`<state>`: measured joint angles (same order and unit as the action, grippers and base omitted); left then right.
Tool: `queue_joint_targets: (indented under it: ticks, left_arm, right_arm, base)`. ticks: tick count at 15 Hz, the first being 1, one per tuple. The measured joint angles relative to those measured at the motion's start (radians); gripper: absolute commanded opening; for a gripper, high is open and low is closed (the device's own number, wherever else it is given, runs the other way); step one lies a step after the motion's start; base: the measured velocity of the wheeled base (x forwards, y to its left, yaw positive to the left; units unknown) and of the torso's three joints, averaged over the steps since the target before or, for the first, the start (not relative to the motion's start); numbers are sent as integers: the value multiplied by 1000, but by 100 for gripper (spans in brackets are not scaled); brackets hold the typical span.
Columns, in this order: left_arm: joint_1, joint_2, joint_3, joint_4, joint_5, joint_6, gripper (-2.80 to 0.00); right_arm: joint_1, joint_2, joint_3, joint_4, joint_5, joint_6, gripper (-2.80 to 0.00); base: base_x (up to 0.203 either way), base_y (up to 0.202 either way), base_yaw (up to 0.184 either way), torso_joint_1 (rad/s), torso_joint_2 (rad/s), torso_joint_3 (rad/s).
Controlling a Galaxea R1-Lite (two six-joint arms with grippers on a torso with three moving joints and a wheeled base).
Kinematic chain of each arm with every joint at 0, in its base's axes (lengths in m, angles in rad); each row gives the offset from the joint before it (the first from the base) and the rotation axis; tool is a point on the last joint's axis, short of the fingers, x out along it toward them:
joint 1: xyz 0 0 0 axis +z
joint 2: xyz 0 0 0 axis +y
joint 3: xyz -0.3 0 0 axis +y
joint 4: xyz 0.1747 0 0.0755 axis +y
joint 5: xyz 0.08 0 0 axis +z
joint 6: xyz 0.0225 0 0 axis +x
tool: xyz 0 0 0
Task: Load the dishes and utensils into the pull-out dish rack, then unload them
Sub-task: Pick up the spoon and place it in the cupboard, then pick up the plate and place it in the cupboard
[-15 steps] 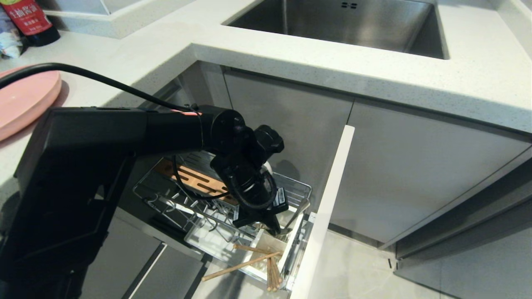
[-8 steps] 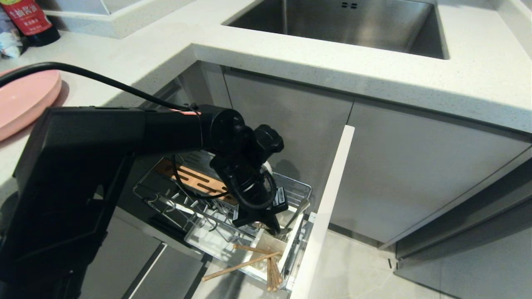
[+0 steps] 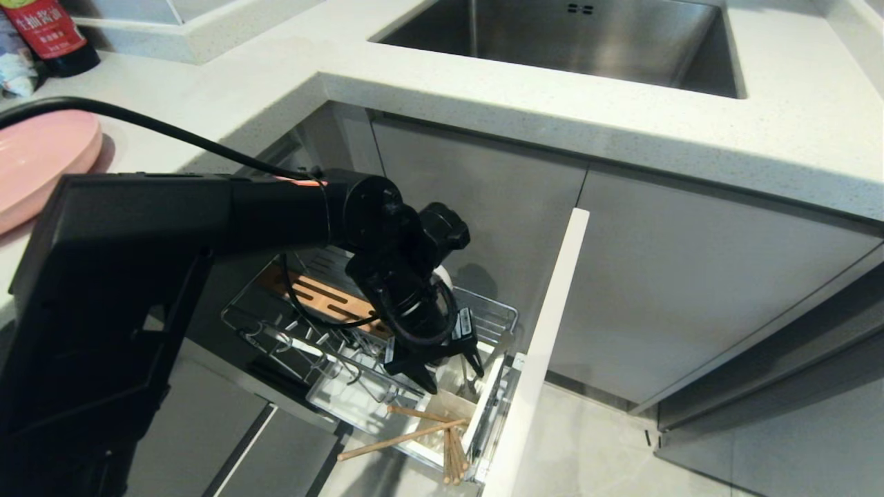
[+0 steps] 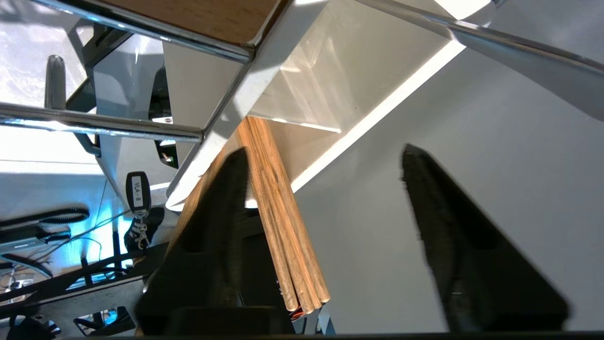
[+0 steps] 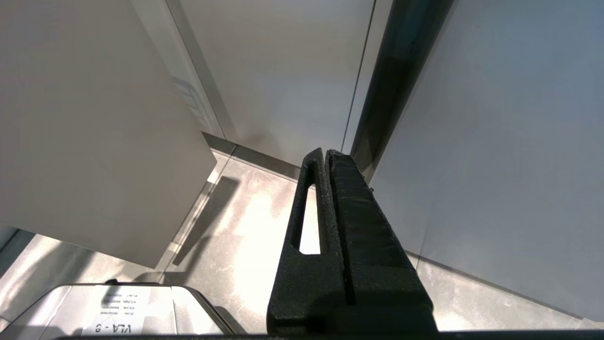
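Your left gripper (image 3: 452,376) hangs nose-down over the white utensil box (image 3: 483,404) at the front of the pull-out dish rack (image 3: 276,321). Its two black fingers (image 4: 222,212) stand well apart with nothing between them.

The grey metal spoon (image 3: 464,376) stands in the utensil box between the spread fingertips; from the head view you cannot tell whether either finger touches it.

A bundle of wooden chopsticks (image 3: 452,449) sits in the box's front compartment. Two more chopsticks (image 3: 400,438) lie slanted across the box edge, their ends sticking out past the rack toward your left. In the left wrist view the bundle's tips (image 4: 302,283) show just beside one finger.

The slotted wooden strip (image 3: 324,297) lies along the rack's far side, with chrome prongs (image 3: 304,338) in front of it. The pale front panel (image 3: 539,345) stands on edge just beside the utensil box.

The pink plate (image 3: 34,162) rests on the countertop (image 3: 483,96), well apart from the rack. The steel sink (image 3: 573,41) is set into the counter beyond.

Your right gripper (image 5: 328,158) points at the floor (image 5: 245,222) beside the cabinet fronts, its fingers pressed together and holding nothing.
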<state>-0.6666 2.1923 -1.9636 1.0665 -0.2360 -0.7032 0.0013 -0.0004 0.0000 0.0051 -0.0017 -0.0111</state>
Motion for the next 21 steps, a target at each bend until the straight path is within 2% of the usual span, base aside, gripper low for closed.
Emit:
queue_joint_targets:
  ticks: [7,8,10,13,21]
  left_arm:
    - [-1,-88,2,11,23,-2,0]
    - [-1,-113,3,17,26,-2,-280]
    - [-1,-166,3,25,37,-3,-280]
    - [-2,-256,3,28,93,-11,-280]
    - [3,-546,3,4,152,-5,-280]
  right_arm:
    - [0,0,0,0,0,0,-280]
    - [0,0,0,0,0,0,-280]
    - [0,0,0,0,0,0,-280]
    - [0,0,0,0,0,0,-280]
    - [0,0,0,0,0,0,-280]
  base:
    - [0,0,0,0,0,0]
    - [0,0,0,0,0,0]
    - [0,0,0,0,0,0]
    - [0,0,0,0,0,0]
    - [0,0,0,0,0,0]
